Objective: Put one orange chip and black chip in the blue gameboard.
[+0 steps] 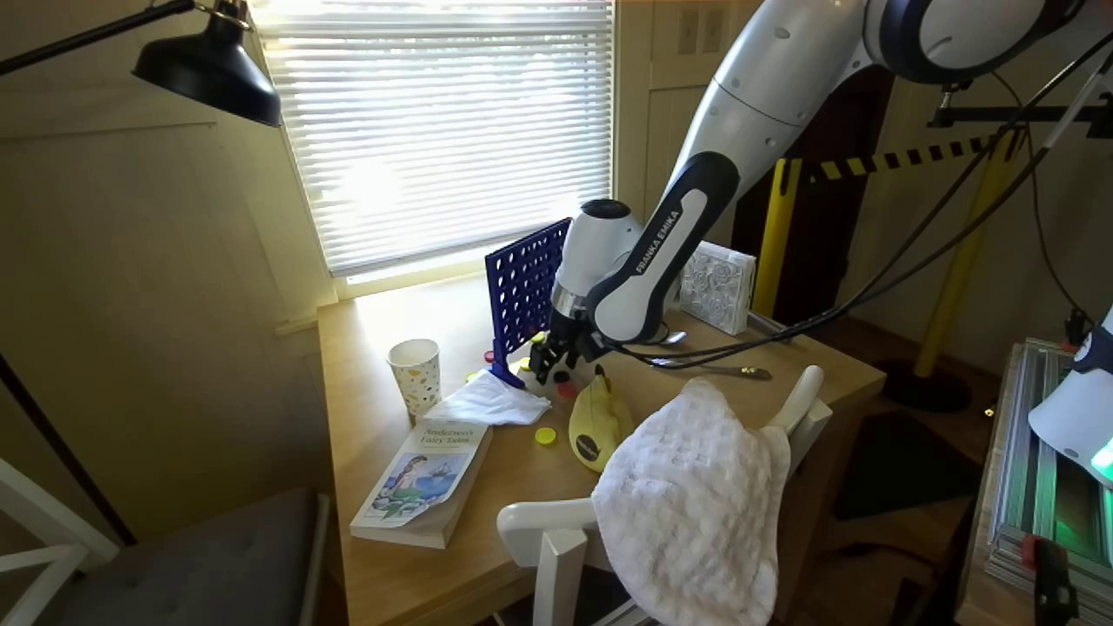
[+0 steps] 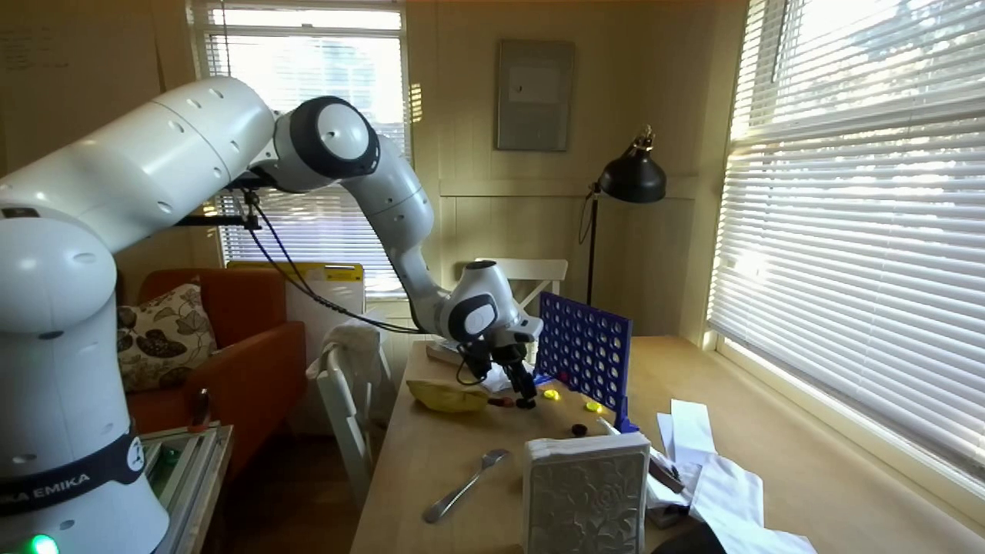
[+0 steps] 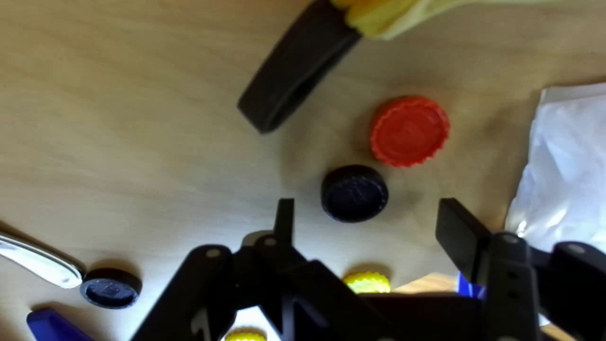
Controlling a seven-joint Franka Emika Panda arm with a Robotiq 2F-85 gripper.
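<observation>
In the wrist view the hand [image 3: 367, 213] has its fingers well apart, gripping nothing, a black chip [image 3: 355, 194] seen between them, a red-orange chip [image 3: 409, 131] at that chip's one o'clock. Only an exterior view shows white papers [image 2: 731, 492], at three o'clock from the white box [image 2: 586, 492]. In an exterior view the blue gameboard [image 1: 524, 283] stands at the hand's eleven o'clock, partly behind the arm [image 1: 739, 122], a banana [image 1: 598, 424] at five, a patterned cup [image 1: 414, 378] at nine, its inside mostly hidden
</observation>
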